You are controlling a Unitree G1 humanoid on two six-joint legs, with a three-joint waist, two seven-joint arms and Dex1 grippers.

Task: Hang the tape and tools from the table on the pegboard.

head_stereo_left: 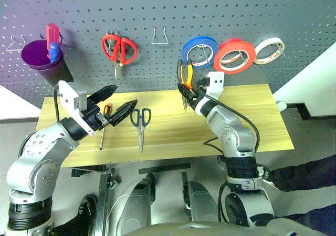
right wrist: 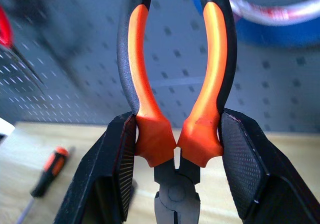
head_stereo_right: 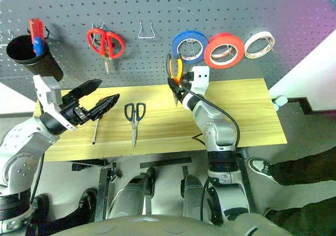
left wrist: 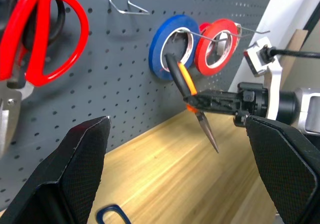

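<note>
Two tools are left on the desk (head_stereo_left: 252,120): the orange-and-black screwdriver (head_stereo_left: 104,124) and the dark-blue-handled scissors (head_stereo_left: 140,121), lying side by side near my left gripper (head_stereo_left: 116,102), whose fingers are spread wide and holding nothing. The red tape (head_stereo_left: 234,56) is already up on the pegboard (head_stereo_left: 210,10), between the blue roll (head_stereo_left: 199,52) and the white roll (head_stereo_left: 269,50). I'm on the pliers (head_stereo_left: 185,81) now: my right gripper (head_stereo_left: 190,96) has its fingers clenched on them at the base of the handles, which point up and the nose down, just in front of the board below the blue roll. Next I reckon I need a free hook, probably the empty wire hook (head_stereo_left: 159,36), and must slip one handle over it before letting go.
</note>
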